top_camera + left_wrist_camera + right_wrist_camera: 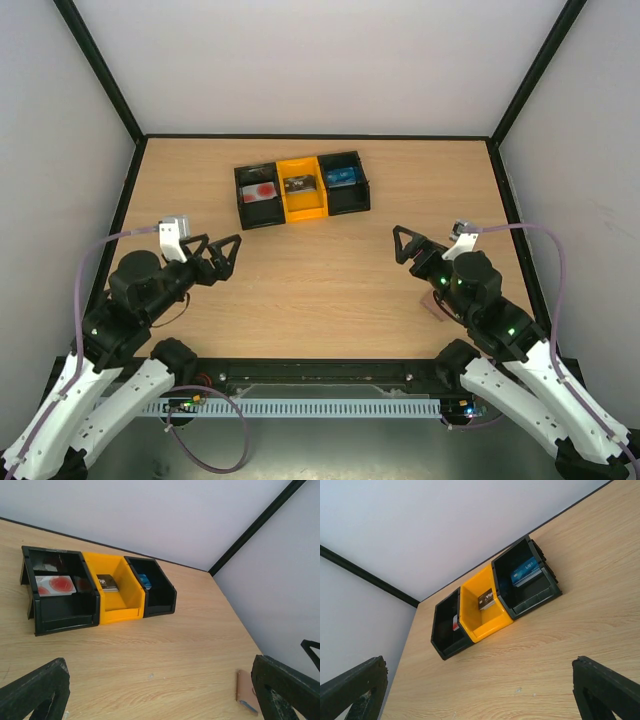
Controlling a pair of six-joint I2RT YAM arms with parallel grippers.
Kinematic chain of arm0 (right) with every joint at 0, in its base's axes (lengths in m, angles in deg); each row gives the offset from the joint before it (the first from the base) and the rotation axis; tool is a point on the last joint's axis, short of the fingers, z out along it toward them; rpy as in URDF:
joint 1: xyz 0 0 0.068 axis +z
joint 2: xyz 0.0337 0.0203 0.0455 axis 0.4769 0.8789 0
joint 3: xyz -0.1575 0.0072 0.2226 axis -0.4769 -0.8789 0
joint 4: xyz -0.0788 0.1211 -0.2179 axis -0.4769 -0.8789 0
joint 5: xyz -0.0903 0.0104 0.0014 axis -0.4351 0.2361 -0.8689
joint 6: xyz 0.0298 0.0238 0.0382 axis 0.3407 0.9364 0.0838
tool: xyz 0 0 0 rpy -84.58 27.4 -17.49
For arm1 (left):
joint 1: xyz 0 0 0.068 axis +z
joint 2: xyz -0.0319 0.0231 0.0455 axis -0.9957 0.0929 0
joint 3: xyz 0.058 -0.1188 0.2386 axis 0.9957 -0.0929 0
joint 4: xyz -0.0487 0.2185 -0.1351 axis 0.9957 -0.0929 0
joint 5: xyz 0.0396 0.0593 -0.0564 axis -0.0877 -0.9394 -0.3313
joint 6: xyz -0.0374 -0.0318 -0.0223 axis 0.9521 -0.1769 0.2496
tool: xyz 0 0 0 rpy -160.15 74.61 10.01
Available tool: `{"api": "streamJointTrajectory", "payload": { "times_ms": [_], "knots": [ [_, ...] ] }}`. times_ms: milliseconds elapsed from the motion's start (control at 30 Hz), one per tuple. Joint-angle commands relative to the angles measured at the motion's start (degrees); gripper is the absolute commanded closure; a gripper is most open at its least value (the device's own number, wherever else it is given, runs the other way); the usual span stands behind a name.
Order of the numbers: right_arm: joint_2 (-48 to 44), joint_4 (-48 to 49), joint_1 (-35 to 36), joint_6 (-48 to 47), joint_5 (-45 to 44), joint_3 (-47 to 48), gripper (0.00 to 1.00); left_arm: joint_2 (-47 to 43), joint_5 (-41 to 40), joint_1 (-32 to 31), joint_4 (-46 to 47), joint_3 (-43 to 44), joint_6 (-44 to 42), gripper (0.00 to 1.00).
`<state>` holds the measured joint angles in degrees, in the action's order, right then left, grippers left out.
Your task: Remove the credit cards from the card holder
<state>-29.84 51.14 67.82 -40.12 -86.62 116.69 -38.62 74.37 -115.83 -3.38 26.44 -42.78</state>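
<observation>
The card holder (245, 690) lies flat on the table at the right, pinkish-brown with a blue-grey corner. In the top view the card holder (435, 308) is partly hidden under my right arm. A pale credit card with a red round mark (55, 585) rests in the left black compartment, also seen from above (258, 192). What looks like a red card (82, 584) beside it is its reflection in the bin wall. My left gripper (230, 258) is open above bare table at the left. My right gripper (405, 245) is open, just beyond the card holder. Neither one holds anything.
A three-compartment tray (300, 212) stands at the back centre, black, yellow, black. Its yellow bin holds a black VIP card (487, 600), and the right black bin holds a blue card (524, 572). Black frame posts and pale walls enclose the table.
</observation>
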Motion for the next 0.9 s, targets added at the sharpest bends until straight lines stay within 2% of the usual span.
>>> {"api": "streamJointTrajectory", "payload": {
  "times_ms": [0, 333, 567, 867],
  "knots": [
    [-0.93, 0.12, -0.29, 0.86, -0.06, -1.6, 0.02, -2.99, -0.7, 0.31, 0.92, -0.97, -0.78, 0.0],
    [3.32, 1.82, -0.22, 3.43, 1.67, -4.28, 0.02, -3.48, -0.95, 0.33, -0.54, -2.5, -0.74, 0.0],
    [7.88, -4.55, -0.22, 6.2, -0.41, -0.19, 0.02, -3.32, -1.59, 0.31, -0.33, -4.5, -0.95, 0.0],
    [13.33, -13.0, -0.24, 10.21, -14.4, -1.03, 0.02, -3.04, -2.26, 0.34, -0.18, -5.07, -0.97, 0.0]
  ]
}}
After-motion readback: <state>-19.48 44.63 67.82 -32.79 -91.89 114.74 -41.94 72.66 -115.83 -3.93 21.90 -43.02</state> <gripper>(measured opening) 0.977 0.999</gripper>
